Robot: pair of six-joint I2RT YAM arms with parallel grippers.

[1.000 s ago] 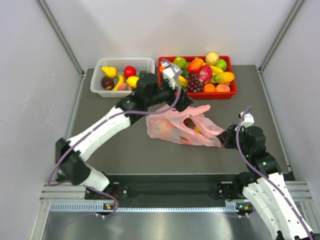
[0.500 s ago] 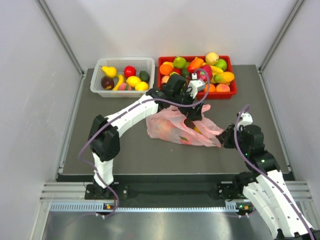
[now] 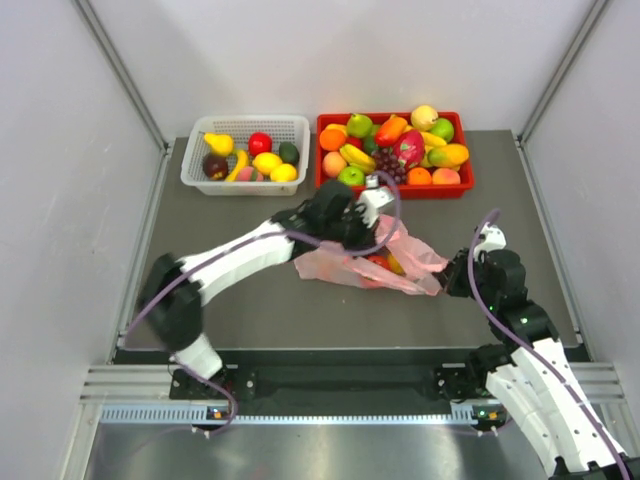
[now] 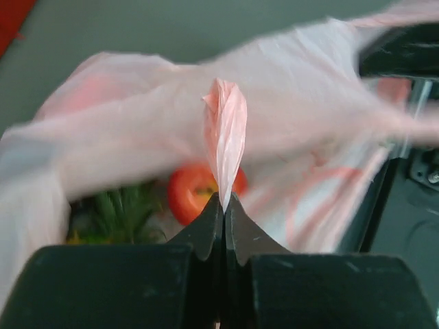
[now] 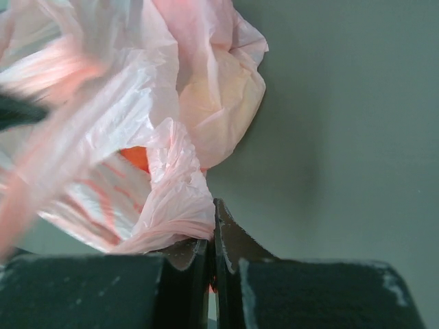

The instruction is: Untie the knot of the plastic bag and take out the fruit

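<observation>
The pink plastic bag (image 3: 340, 262) lies crumpled in the middle of the table. My left gripper (image 3: 374, 228) is shut on a raised fold of the bag's top (image 4: 224, 137), pinched at the fingertips (image 4: 224, 202). My right gripper (image 3: 450, 283) is shut on the bag's right end (image 5: 180, 205). Fruit shows through the plastic: a reddish-orange piece (image 4: 192, 193) and a green crown (image 4: 116, 214) in the left wrist view, and an orange patch (image 5: 136, 156) in the right wrist view. From above, red and yellow fruit (image 3: 384, 263) show in the bag's mouth. I cannot make out the knot.
A white basket (image 3: 297, 135) with several fruits stands at the back left. A red tray (image 3: 466, 150) full of fruit stands at the back right, just behind the left wrist. The table's right edge (image 3: 560, 270) runs close to the right arm.
The left arm swung from over the red tray down to the bag, and its open gripper shut on a fold of plastic. The fold was gathered up. The right gripper kept its hold.
</observation>
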